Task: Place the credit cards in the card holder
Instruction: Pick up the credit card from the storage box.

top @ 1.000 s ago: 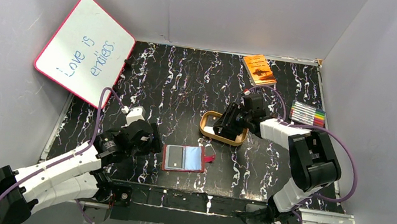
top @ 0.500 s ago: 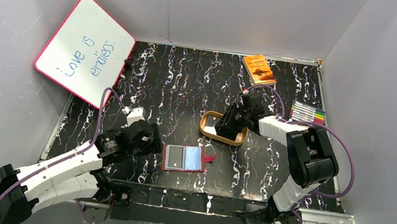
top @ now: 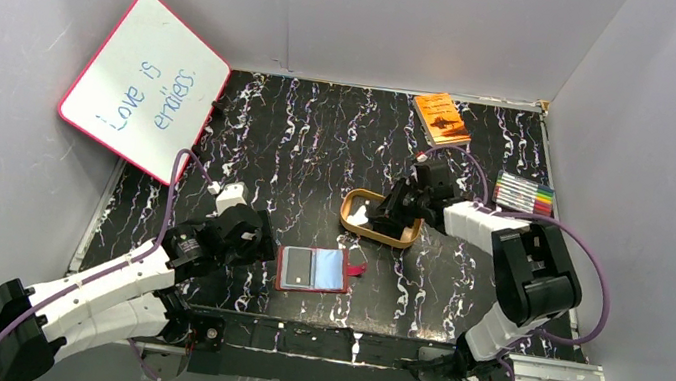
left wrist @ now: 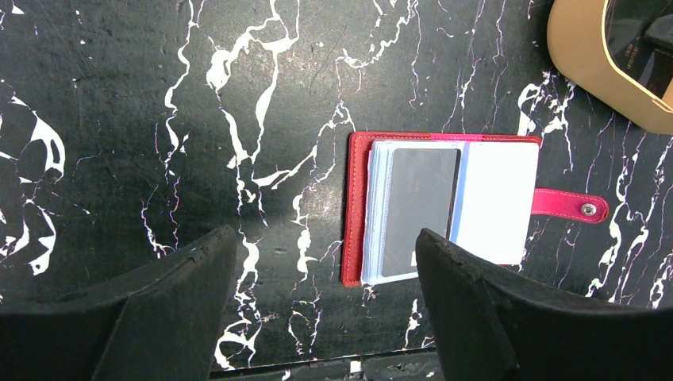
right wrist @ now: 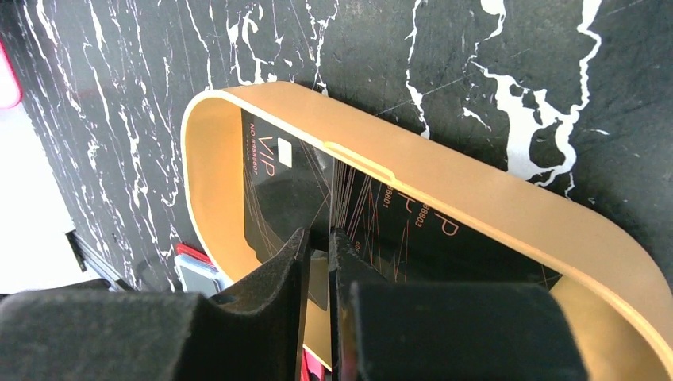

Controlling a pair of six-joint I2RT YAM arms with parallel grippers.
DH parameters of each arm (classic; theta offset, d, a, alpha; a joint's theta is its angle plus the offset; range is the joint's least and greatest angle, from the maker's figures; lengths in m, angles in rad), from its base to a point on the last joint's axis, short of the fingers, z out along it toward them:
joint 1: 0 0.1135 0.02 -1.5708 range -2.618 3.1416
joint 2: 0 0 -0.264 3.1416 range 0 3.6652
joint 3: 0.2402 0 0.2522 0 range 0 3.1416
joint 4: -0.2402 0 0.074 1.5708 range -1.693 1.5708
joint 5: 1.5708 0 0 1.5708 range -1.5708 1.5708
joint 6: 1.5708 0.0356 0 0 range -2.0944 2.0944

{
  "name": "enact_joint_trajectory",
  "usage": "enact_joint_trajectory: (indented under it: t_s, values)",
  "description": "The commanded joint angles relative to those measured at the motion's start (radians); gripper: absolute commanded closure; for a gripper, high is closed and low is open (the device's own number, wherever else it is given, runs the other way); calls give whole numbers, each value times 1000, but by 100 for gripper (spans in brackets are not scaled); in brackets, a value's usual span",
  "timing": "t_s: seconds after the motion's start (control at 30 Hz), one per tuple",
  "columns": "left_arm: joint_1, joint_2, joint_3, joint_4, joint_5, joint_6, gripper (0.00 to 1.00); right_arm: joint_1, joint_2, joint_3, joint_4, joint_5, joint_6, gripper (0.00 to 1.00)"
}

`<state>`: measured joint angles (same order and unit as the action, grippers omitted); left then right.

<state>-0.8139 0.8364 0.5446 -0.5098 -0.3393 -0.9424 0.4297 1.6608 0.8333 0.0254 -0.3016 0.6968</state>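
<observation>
Black white-veined marble tabletop [top: 322, 138] holds the dark red leather-like card holder [left wrist: 440, 210], open, a dark grey card [left wrist: 417, 210] inside, just beside our wide-spread left gripper [left wrist: 325, 246]. Our right gripper [right wrist: 319, 246] sits in the gold oval tray [right wrist: 476, 198], jaws pinched narrow on the edge of a black VIP credit card [right wrist: 278, 190].
</observation>
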Motion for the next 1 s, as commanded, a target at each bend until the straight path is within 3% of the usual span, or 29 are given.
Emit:
enact_joint_trajectory:
  t_s: [0.0,0.37,0.57,0.7,0.97]
  values:
    - [-2,-10,-13,-17,-11,-1,20,-15,-41,-25,13,-4,1,81]
    - [-1,-10,-11,-20,-12,-1,20,-46,-87,-65,18,-27,16,89]
    - [-1,-8,-7,-21,-13,-2,20,-64,-133,-83,5,-49,26,100]
    - [-1,-9,0,-27,-20,-1,21,-71,-185,-81,-22,-64,41,100]
    - [-1,-29,39,-45,-41,4,21,-72,-327,-9,-225,-58,113,100]
